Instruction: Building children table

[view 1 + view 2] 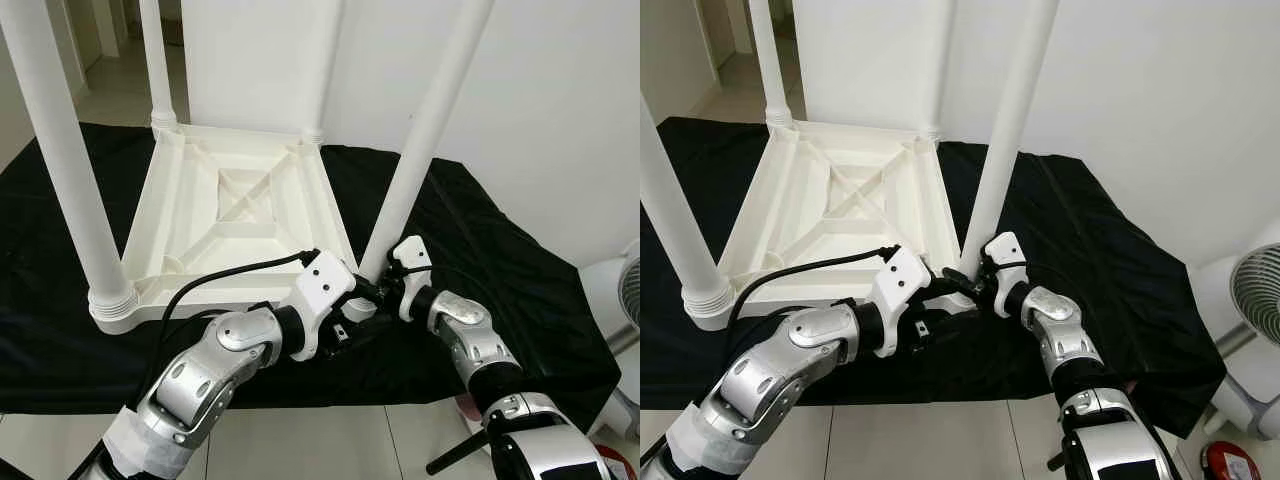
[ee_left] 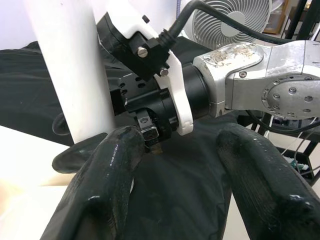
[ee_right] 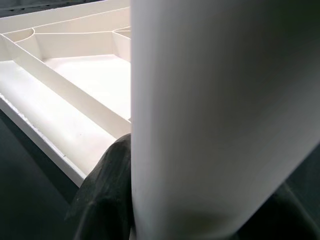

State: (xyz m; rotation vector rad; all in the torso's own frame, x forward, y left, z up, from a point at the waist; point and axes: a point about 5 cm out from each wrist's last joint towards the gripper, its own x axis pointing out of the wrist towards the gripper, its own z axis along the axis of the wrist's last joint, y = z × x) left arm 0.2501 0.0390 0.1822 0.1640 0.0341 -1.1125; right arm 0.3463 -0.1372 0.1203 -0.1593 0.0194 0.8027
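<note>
A white plastic table (image 1: 240,200) lies upside down on a black cloth, its ribbed underside facing up. Upright white legs stand at its corners, including the near-left leg (image 1: 60,160) and the near-right leg (image 1: 425,130). My right gripper (image 1: 377,283) is shut on the base of the near-right leg (image 3: 220,115), one black finger (image 3: 105,195) pressed against its side. My left gripper (image 2: 175,185) is open right beside that leg base, facing the right wrist (image 2: 240,75), with nothing between its fingers (image 2: 95,190).
The black cloth (image 1: 500,280) covers a low platform and hangs over its front edge above a tiled floor. A white standing fan (image 1: 1250,300) is at the right, with a red object (image 1: 1230,462) on the floor. A white wall is close behind the table.
</note>
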